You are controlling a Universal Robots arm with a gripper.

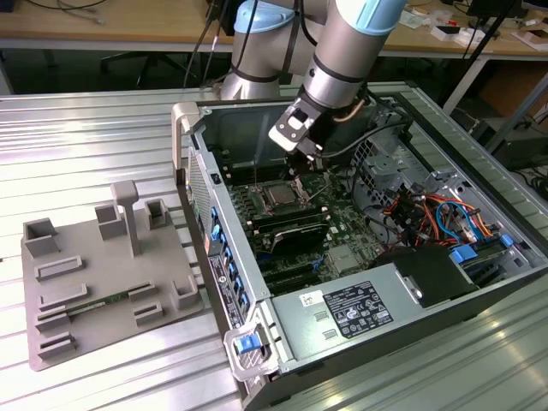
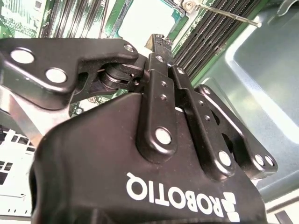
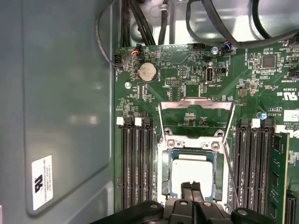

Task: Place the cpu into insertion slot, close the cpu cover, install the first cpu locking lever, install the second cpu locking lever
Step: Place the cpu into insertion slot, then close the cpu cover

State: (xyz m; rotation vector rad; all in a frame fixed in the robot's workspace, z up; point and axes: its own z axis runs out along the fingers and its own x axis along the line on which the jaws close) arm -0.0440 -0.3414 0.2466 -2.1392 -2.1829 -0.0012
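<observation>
One cpu (image 3: 194,170), first wrist view

This is a robotics lab or engineering workshop. The work surface is a table (image 1: 94,137) built of ribbed aluminium profiles, and a robot arm (image 1: 347,51) with pale blue joint caps rises from its far edge, carrying a black claw (image 3: 191,186). An opened computer case (image 1: 235,128) lies on its side on the table, with its motherboard (image 3: 187,88), coloured cables (image 1: 437,214) and power supply (image 1: 342,312) exposed. Beside it, toward the exterior view's left, sits a grey fixture plate (image 1: 94,282) with upright blocks and slots. Behind runs a second, wooden table (image 1: 111,30) strewn with cables and small parts, with what may be chair legs (image 1: 137,62) in the dark beneath it.
</observation>
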